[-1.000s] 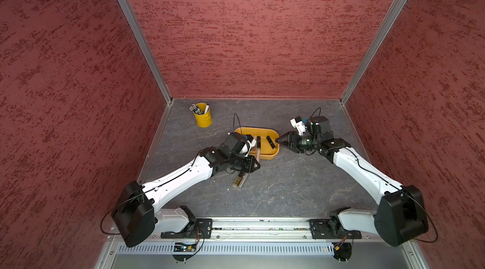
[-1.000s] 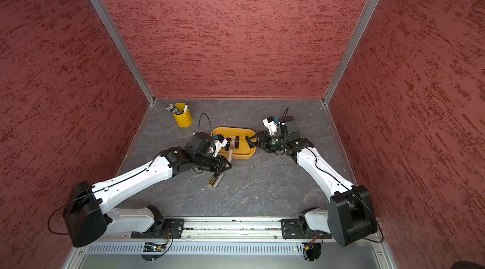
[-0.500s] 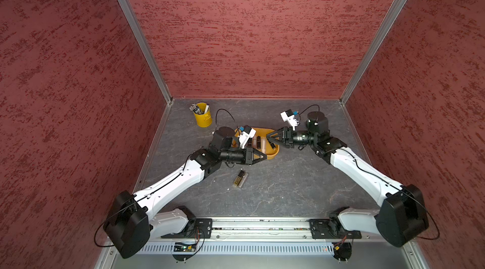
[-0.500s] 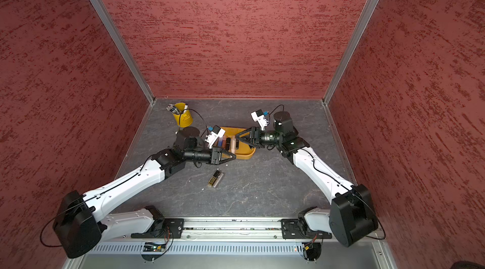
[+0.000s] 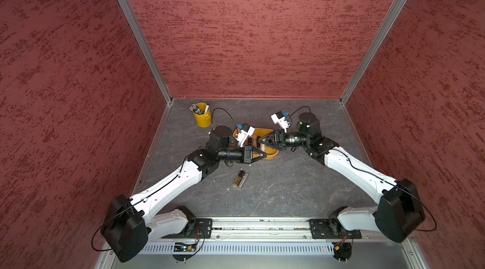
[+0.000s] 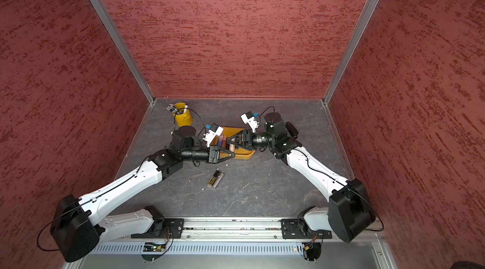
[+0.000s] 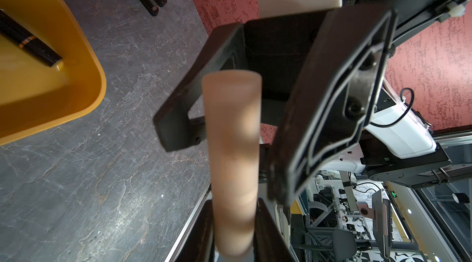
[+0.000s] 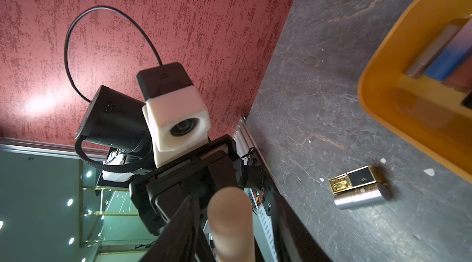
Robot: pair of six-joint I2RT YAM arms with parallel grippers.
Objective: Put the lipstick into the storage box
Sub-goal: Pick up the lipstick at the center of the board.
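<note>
Red textured walls (image 5: 249, 31) enclose three sides of a dark grey veined surface (image 5: 288, 189). Storage box (image 5: 273, 153) (image 6: 246, 155): orange, shallow, near the middle of the surface, towards the far edge. Contents noted: a dark tube with an orange band (image 7: 28, 43), plus grey (image 8: 429, 51), blue (image 8: 449, 61) and brown (image 8: 459, 76) tubes lying side by side. Peach lipstick tube (image 7: 232, 158) (image 8: 229, 222): off the surface, held level between the two arms. In both top views it shows against the near side of the box (image 5: 262, 146) (image 6: 232, 147); whether it hangs directly over the box cannot be told. Left gripper (image 5: 263, 154) (image 6: 233, 155): fingers (image 7: 270, 235) clamped on one end of the tube. Right gripper (image 5: 259, 140) (image 6: 228, 140): faces the left one, fingers (image 7: 184, 110) apart and straddling the tube's free end, with a gap visible beside the tube in the right wrist view. Yellow bucket (image 5: 202, 119) holding pens (image 5: 196, 109) stands in the far left corner. Gold-and-black case (image 8: 357, 179) and silver tube (image 8: 362, 196) lie touching, side by side, between the box and the near edge (image 5: 240, 178).
</note>
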